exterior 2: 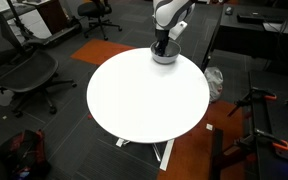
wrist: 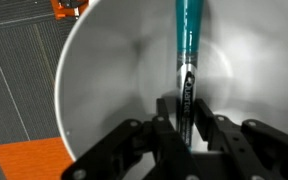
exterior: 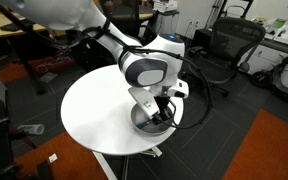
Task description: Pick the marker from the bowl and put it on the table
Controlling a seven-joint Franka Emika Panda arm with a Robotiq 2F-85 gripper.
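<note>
The teal-blue marker point(wrist: 187, 40) lies inside the grey-white bowl point(wrist: 94, 90), its dark printed end pointing toward me. My gripper point(wrist: 187, 105) is down in the bowl, with its two black fingers closing on both sides of the marker's dark end. In both exterior views the bowl point(exterior: 141, 123) point(exterior 2: 165, 58) sits near the edge of the round white table point(exterior: 94, 110) point(exterior 2: 144, 100), and the gripper point(exterior: 160, 113) point(exterior 2: 162, 47) reaches into it. The marker is hidden only in the second exterior view.
Black office chairs point(exterior: 224, 45) point(exterior 2: 24, 70) stand around the table. Orange carpet patches point(exterior: 269, 145) point(exterior 2: 189, 150) lie on the dark floor. Wooden desks point(exterior: 14, 30) are at the back. A tripod-like stand point(exterior 2: 269, 110) is beside the table.
</note>
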